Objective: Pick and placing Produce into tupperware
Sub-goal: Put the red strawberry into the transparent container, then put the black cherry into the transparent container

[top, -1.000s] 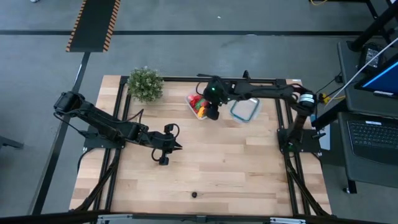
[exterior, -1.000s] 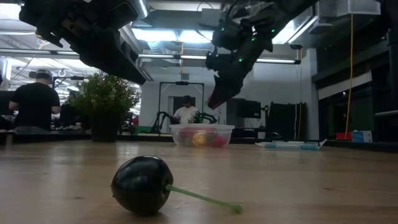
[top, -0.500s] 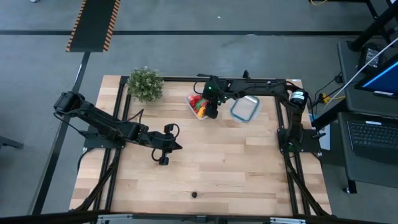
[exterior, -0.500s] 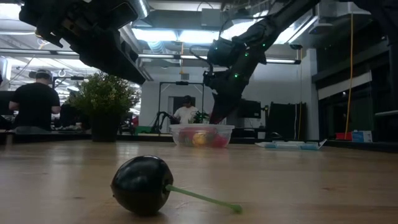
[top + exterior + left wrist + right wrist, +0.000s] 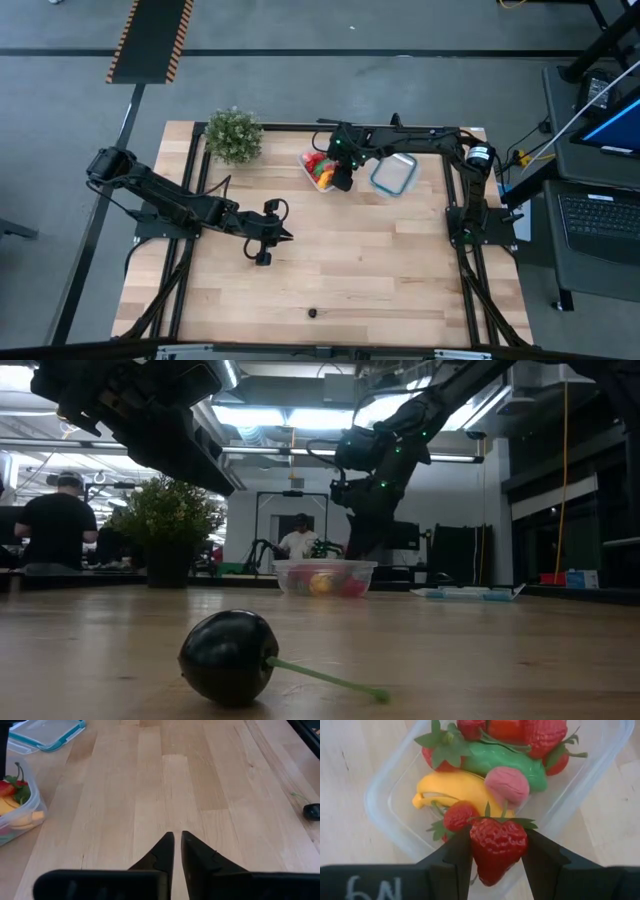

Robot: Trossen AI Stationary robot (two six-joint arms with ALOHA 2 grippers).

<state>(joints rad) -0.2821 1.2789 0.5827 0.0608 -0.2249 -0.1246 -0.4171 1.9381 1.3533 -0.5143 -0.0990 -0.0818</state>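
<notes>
Wooden table (image 5: 340, 260) carries a clear tub (image 5: 395, 785) already holding a banana (image 5: 455, 790), a green piece and berries. Over the tub, the right gripper (image 5: 497, 850) clamps a strawberry (image 5: 497, 842), not yet dropped. Well away from the tub, the left gripper (image 5: 177, 842) idles, pinched empty; a dark cherry (image 5: 228, 657) is left.

I am looking at a table (image 5: 350, 270) of pale wood, smooth with a soft shine. The tupperware (image 5: 380, 800) under my right claw (image 5: 497, 852) is looking like clear, thin plastic. The strawberry (image 5: 497, 847) between its matt black fingers is looking bumpy and shiny. The dark cherry (image 5: 228, 657) is looking glossy.
</notes>
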